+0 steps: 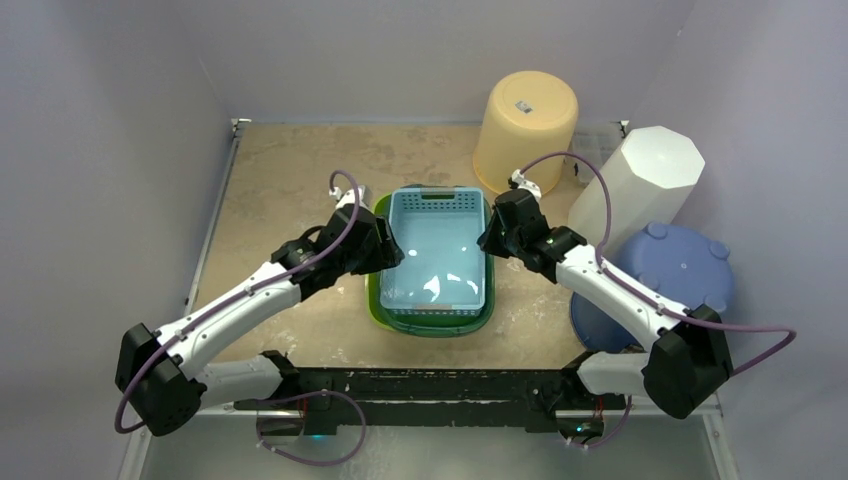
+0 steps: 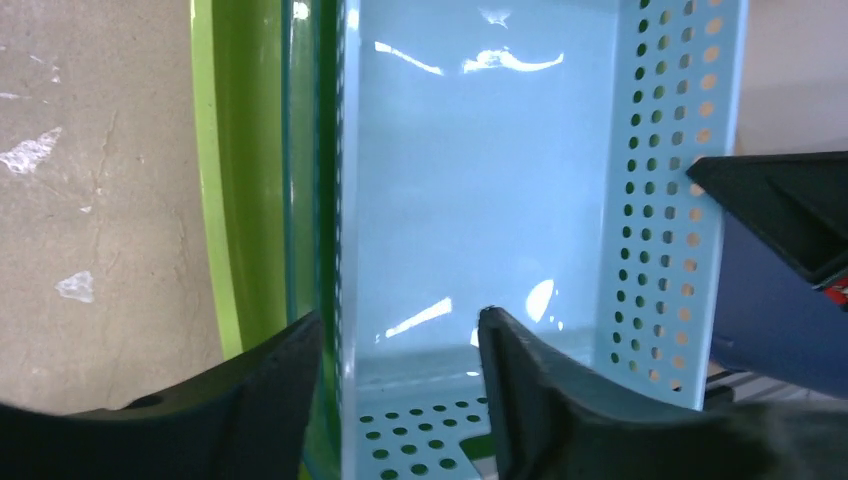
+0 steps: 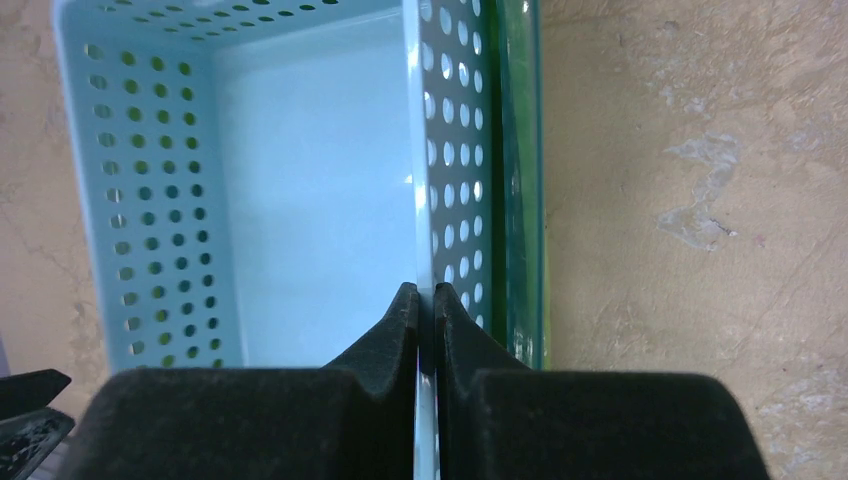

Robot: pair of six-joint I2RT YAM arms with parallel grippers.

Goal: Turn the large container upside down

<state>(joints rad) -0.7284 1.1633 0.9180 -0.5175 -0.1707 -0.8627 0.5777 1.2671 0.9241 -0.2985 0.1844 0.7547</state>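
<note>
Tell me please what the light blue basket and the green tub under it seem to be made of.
The light blue basket looks like glossy moulded plastic: sharp white glare on its floor, rows of round holes in its thin walls. The green tub is probably plastic too, shiny and perhaps slightly translucent at the wall.

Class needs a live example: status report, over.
Left gripper open, straddling blue basket wall. Right gripper shut on opposite wall. Basket upright, nested in green tub.

Both arms extend forward and angle inward. Left gripper [image 2: 400,330]: fingers apart, straddling one wall of the blue basket [image 2: 480,180]. Right gripper [image 3: 427,300]: fingers clamped on the opposite wall.
</note>
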